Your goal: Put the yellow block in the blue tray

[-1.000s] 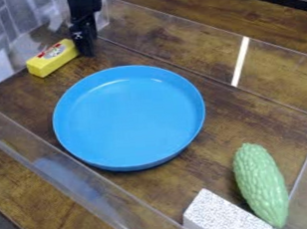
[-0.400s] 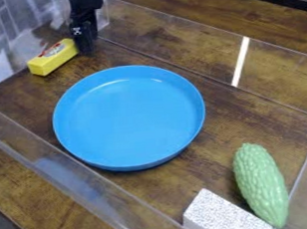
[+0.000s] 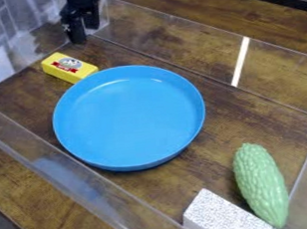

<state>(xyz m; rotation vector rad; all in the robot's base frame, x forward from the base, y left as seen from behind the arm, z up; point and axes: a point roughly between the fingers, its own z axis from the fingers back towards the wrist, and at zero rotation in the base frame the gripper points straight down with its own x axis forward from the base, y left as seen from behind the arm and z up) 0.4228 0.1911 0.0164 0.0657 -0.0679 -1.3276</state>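
The yellow block (image 3: 69,66) lies flat on the wooden table, red-and-white label up, just off the upper-left rim of the blue tray (image 3: 130,120). The tray is a large round shallow dish in the middle of the view and holds nothing. My dark gripper (image 3: 75,34) points down at the top left, behind the block and apart from it. Its fingers stand open with nothing between them.
A green bumpy gourd (image 3: 262,184) lies at the lower right beside a white speckled sponge block (image 3: 223,214). Clear plastic walls (image 3: 26,156) border the table along the left and front edges.
The yellow block has turned and slid toward the tray, now lying clear of the gripper. The gripper has drawn back toward the top of the view.
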